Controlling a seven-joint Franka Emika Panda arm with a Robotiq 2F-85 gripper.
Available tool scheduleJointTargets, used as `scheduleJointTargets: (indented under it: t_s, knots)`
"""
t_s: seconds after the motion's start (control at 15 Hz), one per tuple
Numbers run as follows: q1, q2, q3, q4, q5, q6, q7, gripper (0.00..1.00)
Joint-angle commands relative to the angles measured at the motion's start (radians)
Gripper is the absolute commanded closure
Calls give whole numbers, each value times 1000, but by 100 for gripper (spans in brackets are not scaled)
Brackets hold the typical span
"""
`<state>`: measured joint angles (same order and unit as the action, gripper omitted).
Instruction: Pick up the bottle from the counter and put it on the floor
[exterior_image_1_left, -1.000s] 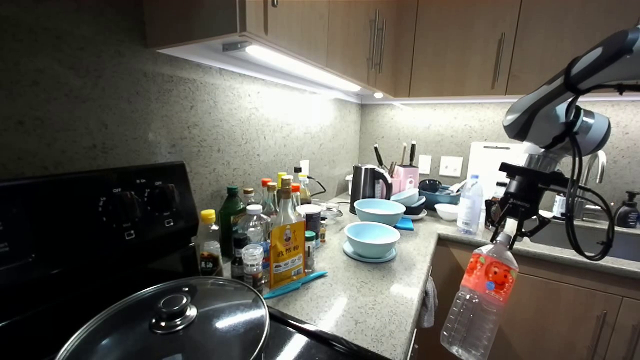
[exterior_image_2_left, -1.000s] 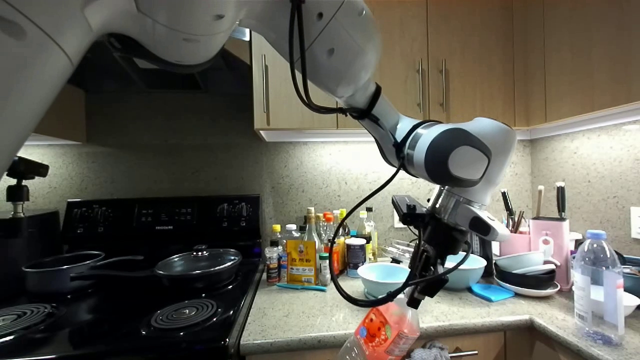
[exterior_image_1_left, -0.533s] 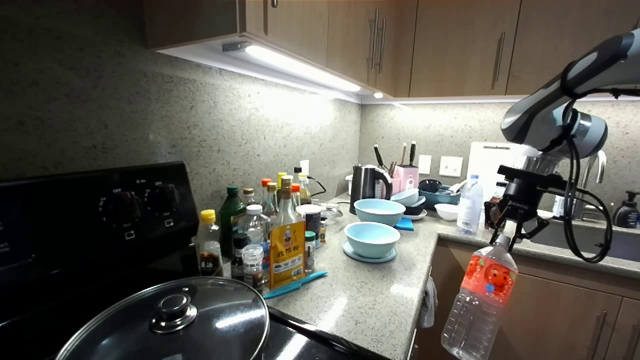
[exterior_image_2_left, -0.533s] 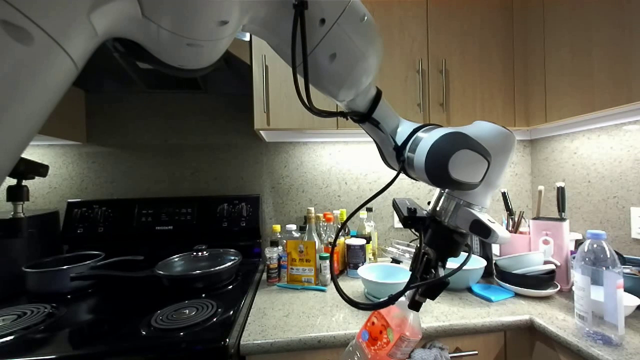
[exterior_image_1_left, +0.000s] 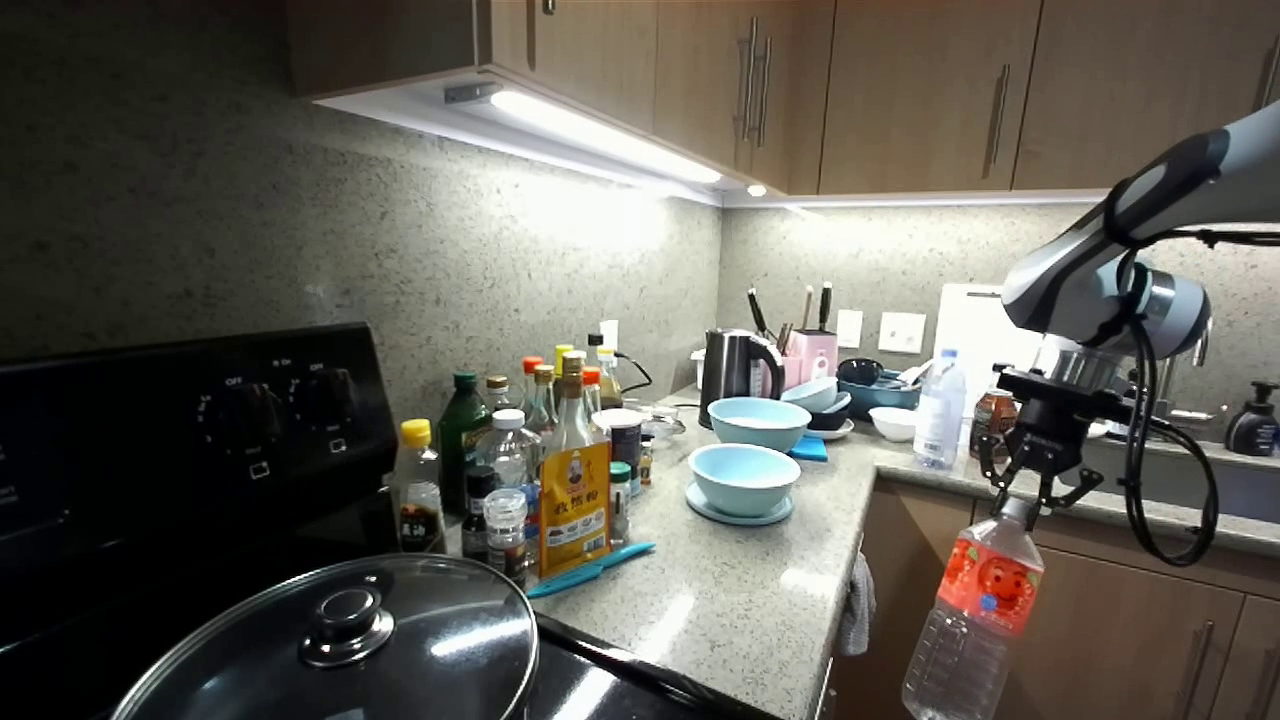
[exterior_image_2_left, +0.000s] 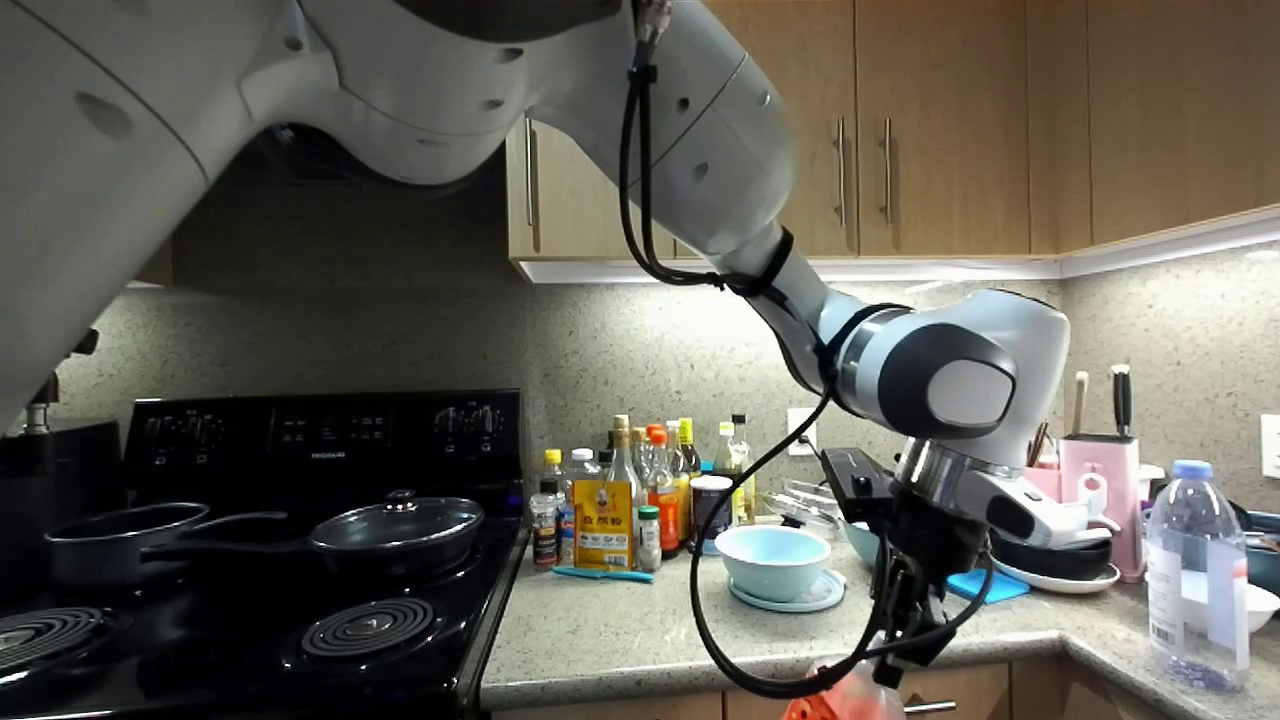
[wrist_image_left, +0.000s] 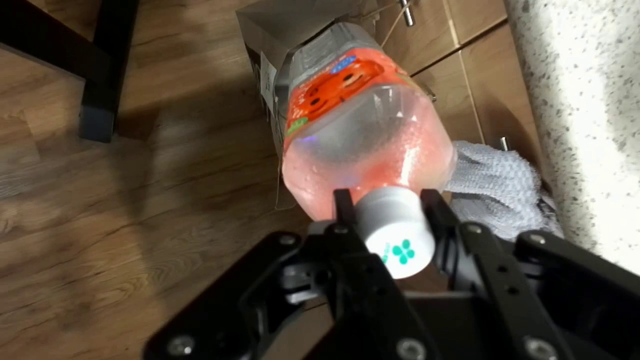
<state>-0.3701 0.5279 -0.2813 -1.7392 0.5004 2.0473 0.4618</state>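
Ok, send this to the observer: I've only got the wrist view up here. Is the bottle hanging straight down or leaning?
Observer: Leaning. In an exterior view the bottle slants down to the left from the gripper.

Operator: My view catches only a strip of the counter. Does another tall bottle stand on it, out of my sight?

Observer: Yes. In both exterior views a clear bottle with a blue cap stands upright on it.
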Motion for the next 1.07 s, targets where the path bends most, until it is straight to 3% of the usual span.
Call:
scheduleJointTargets:
  t_s: [0.0, 0.4, 1.0]
  knots:
    - [-35, 54, 13, 47, 17, -38, 0, 88]
    - [-39, 117, 35, 113, 9, -153, 6, 88]
    - [-7, 224, 36, 179, -41, -168, 7, 88]
